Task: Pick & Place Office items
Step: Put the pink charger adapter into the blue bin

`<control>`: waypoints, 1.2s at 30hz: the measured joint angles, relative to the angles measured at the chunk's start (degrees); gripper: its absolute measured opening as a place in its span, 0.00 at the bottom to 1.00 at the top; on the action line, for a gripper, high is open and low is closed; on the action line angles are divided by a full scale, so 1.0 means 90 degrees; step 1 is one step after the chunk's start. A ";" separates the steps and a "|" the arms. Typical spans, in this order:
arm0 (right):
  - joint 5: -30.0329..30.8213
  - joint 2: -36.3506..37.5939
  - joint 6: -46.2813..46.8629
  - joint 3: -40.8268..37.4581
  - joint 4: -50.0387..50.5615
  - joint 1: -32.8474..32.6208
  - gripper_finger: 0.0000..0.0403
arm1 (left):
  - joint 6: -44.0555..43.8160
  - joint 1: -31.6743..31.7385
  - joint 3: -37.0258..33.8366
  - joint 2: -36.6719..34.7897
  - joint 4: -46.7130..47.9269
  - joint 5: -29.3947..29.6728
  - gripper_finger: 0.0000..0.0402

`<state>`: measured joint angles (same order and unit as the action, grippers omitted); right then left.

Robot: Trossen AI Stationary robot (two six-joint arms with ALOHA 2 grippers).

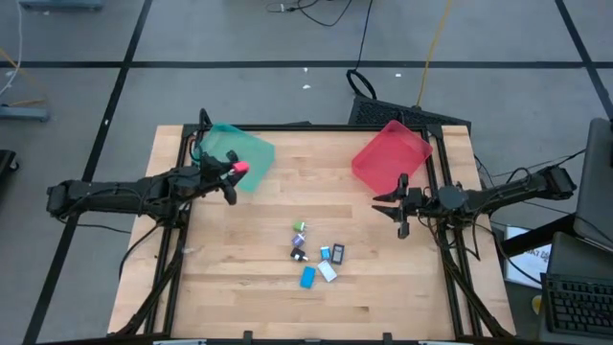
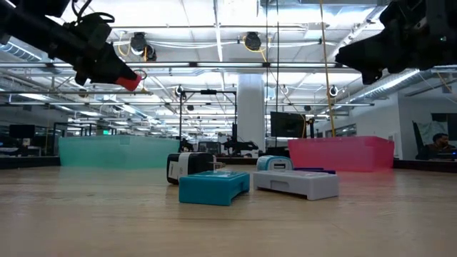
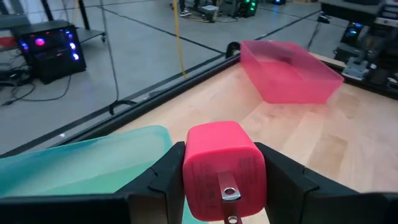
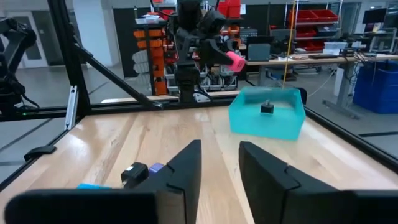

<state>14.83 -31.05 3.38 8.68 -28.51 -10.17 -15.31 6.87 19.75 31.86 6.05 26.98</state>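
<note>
Taking the high view as a clock face centred on the desk [image 1: 239,287], the nearest things lie just toward six o'clock of centre: a loose cluster of small office items [image 1: 314,254], with a bright blue block [image 1: 307,277] closest to the front edge, a white piece [image 1: 328,271] just beside it, then black, dark blue, purple and green bits farther in. At about nine to ten o'clock, the left gripper [image 1: 236,172] hangs above the desk over the near edge of the teal tray [image 1: 251,147], its jaws clenched on a red block [image 3: 225,171] whose metal prongs face the wrist camera. One small black item [image 4: 267,107] already sits inside that teal tray. At about three o'clock the right gripper [image 1: 400,201] hovers just in front of the red tray [image 1: 393,153]; its jaws stand slightly parted and grasp nothing.
</note>
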 joint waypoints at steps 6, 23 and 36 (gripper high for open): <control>0.0000 0.0130 0.0056 -0.0165 -0.0003 0.0000 0.21 | -0.0350 0.0556 0.0000 0.0000 0.0157 0.0015 0.39; 0.0012 0.0141 0.0258 -0.0177 0.0055 0.0340 0.21 | -0.1817 0.3852 0.0580 0.1699 0.1937 -0.1689 0.39; 0.0005 0.0136 0.0241 -0.0177 0.0104 0.0338 0.20 | -0.1626 0.4625 0.1508 0.3734 0.3278 -0.1732 0.39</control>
<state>14.87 -29.82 5.54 7.09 -27.57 -7.14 -29.94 48.50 33.32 65.46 35.55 11.40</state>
